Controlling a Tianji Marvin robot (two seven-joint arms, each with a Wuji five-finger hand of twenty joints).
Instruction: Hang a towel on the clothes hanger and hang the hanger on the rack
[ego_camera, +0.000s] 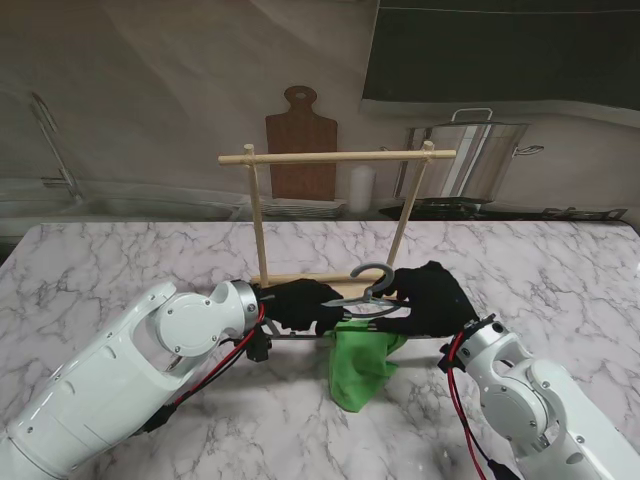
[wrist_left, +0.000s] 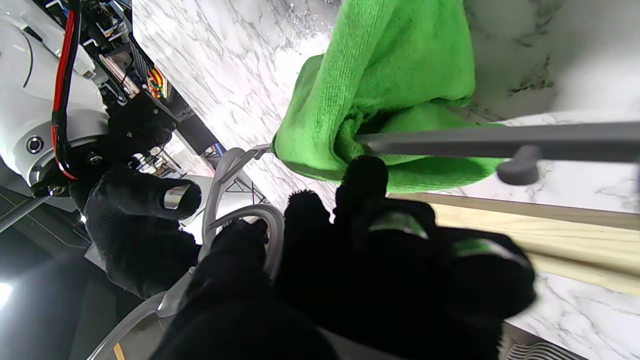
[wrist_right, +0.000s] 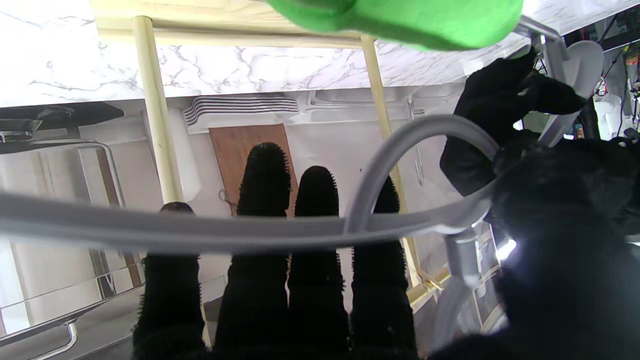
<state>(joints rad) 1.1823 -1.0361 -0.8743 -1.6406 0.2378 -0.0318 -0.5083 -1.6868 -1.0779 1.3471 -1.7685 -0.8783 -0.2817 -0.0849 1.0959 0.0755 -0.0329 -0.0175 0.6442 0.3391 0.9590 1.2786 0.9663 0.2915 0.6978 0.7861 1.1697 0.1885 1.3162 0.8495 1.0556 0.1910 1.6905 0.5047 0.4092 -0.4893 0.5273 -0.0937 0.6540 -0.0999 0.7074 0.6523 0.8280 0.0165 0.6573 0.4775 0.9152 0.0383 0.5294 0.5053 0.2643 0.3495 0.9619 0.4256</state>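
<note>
While your right hand is still partly open, your left hand curls its fingers around the grey clothes hanger, holding it just in front of the wooden rack. The green towel drapes from its bar onto the marble table.

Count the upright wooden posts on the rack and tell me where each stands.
2. The left post rises behind the left hand; the right post rises behind the hanger's hook, by the right hand. No others show.
</note>
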